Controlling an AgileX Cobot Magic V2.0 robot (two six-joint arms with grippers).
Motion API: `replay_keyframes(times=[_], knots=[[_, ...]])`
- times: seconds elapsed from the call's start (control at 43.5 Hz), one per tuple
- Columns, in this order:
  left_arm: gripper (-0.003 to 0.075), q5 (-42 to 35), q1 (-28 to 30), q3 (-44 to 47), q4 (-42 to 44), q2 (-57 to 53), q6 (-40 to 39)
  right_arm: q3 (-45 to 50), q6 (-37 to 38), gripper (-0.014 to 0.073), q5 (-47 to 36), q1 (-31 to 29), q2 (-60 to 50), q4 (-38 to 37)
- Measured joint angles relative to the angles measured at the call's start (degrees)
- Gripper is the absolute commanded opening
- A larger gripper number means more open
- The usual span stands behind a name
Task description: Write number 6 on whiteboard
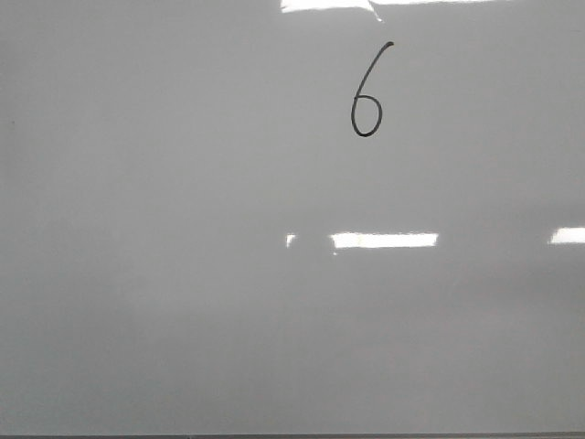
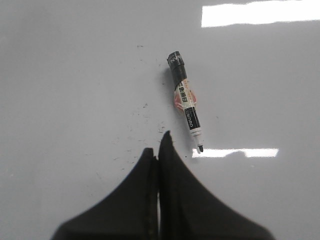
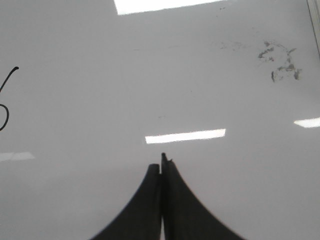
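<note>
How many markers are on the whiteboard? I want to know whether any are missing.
1. The marker lies uncapped on the whiteboard, just beyond the shut left gripper, seen only in the left wrist view. Others could lie outside the views.

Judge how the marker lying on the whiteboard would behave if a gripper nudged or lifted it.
The marker looks like a rigid round barrel lying flat, so a sideways nudge would probably roll it on the glossy whiteboard. It seems small and light. Its tip appears uncapped and could smear ink.

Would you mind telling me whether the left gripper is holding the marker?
No, the left gripper is shut on nothing, and the marker lies uncapped on the whiteboard just beyond its fingertips.
</note>
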Motion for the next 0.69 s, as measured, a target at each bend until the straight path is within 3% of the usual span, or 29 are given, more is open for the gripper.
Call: replay_keyframes(times=[0.253,0.69], knots=[[-0.002,0.0,0.0,0.0,0.0,0.0,0.0,0.0,-13.4,-0.0122,-0.7,0.9,0.0,7.2],[-0.002,0.0,0.0,0.0,0.0,0.0,0.0,0.0,-14.3,-0.0122,-1.0,1.4,0.0,7.4]])
